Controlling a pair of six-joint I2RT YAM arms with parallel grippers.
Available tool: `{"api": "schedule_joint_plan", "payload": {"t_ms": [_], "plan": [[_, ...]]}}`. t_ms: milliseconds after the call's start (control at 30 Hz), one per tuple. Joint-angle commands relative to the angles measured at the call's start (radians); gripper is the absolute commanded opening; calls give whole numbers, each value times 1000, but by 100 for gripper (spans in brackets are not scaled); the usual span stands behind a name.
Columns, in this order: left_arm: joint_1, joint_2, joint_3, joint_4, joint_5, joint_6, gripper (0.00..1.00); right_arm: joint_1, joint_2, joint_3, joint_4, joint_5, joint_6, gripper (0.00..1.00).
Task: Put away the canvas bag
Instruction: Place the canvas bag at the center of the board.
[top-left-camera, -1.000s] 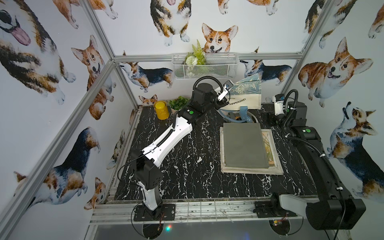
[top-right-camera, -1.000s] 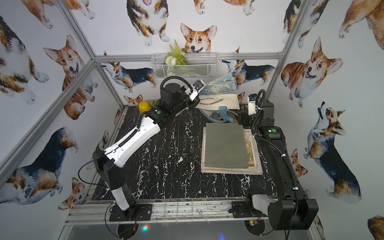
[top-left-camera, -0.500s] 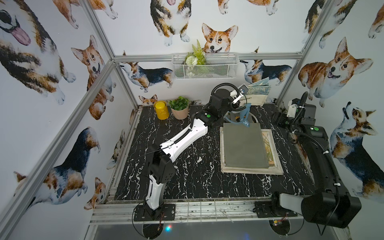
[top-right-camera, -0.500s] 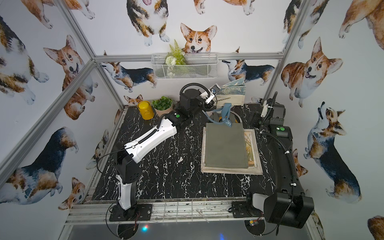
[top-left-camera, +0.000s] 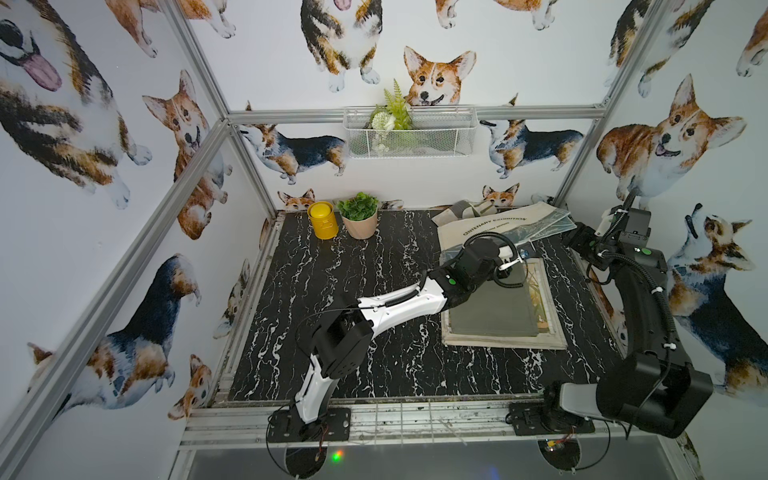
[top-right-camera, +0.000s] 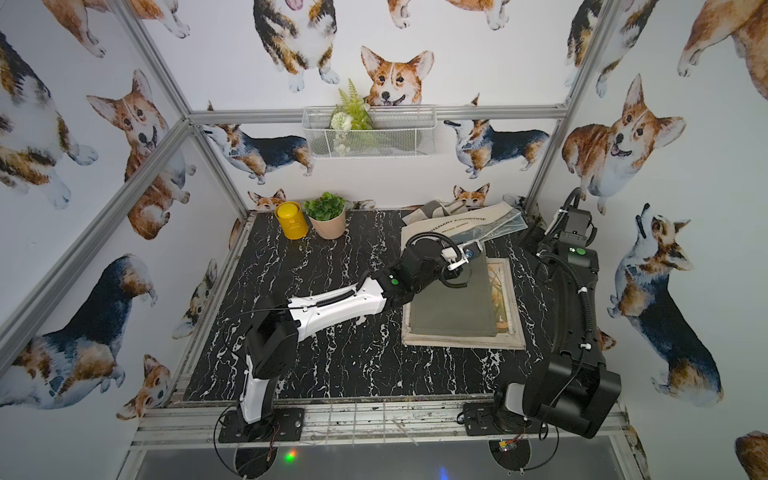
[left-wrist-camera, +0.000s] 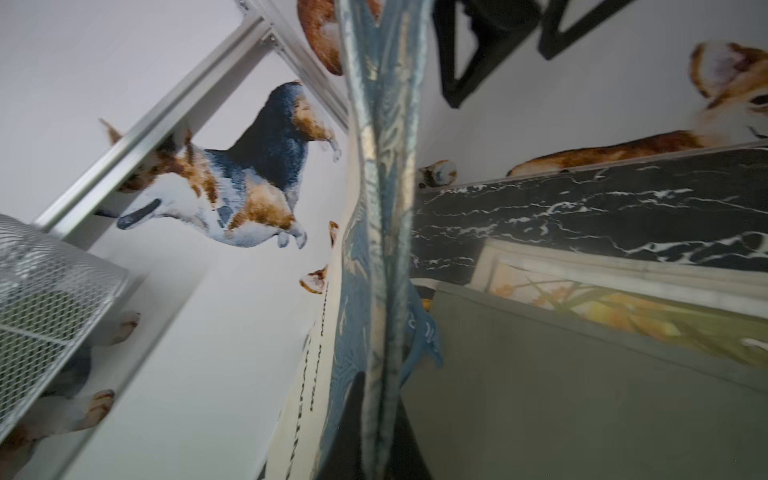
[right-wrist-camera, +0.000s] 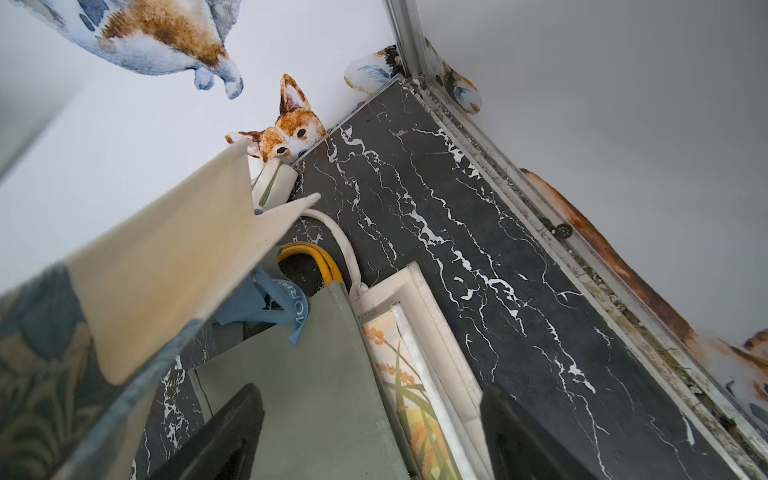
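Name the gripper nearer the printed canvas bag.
Left. The left gripper has its jaws shut on an edge of the printed canvas bag; the right gripper, jaws open, sits beside its right end, holding nothing.

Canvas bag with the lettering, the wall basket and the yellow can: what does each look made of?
The canvas bag looks like woven cloth, matte cream with a blue-green print. It folds and drapes limply. The wall basket is white-coated wire mesh, probably metal, with a see-through grid. The yellow can is likely painted metal with a glossy finish. Its lid shows highlights, though plastic is possible.
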Motion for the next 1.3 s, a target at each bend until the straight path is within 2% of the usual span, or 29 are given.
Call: {"api": "schedule_joint_plan", "payload": {"t_ms": [0,200,367,500,533,567,600,633,667,700,800,900,1000,1133,1267], "plan": [[-27,-10,3,-114,114,-66,0,-7,25,43,-11,45,-5,85],[-58,23,63,-309,141,-120,0,-40,34,55,-44,134,-33,87],[-68,35,79,-376,170,-174,0,-74,17,15,-48,189,-68,88],[-68,63,104,-439,133,-201,0,-95,2,-13,-45,211,-83,88],[-65,67,106,-447,139,-211,3,-99,-3,-20,-39,198,-87,88],[-61,69,106,-453,155,-228,11,-101,-5,-27,-33,176,-89,88],[-56,72,110,-460,180,-245,26,-101,-6,-31,-26,151,-86,88],[-53,73,120,-476,214,-247,45,-101,-8,-37,-21,118,-82,88],[-52,70,125,-486,234,-242,58,-101,-7,-42,-15,89,-81,88],[-51,66,133,-498,249,-236,66,-101,-6,-48,-10,61,-79,88],[-51,54,163,-573,316,-161,79,-101,4,-53,-12,1,-92,88],[-41,55,228,-697,340,-125,84,-101,18,-46,-14,-87,-130,87],[-8,31,272,-820,461,-125,85,-101,54,-25,-40,-155,-134,86],[29,-33,259,-886,600,-130,87,-101,122,13,-120,-218,-148,85],[90,-63,270,-901,629,-209,88,-101,154,-4,-150,-253,-158,83]]}}
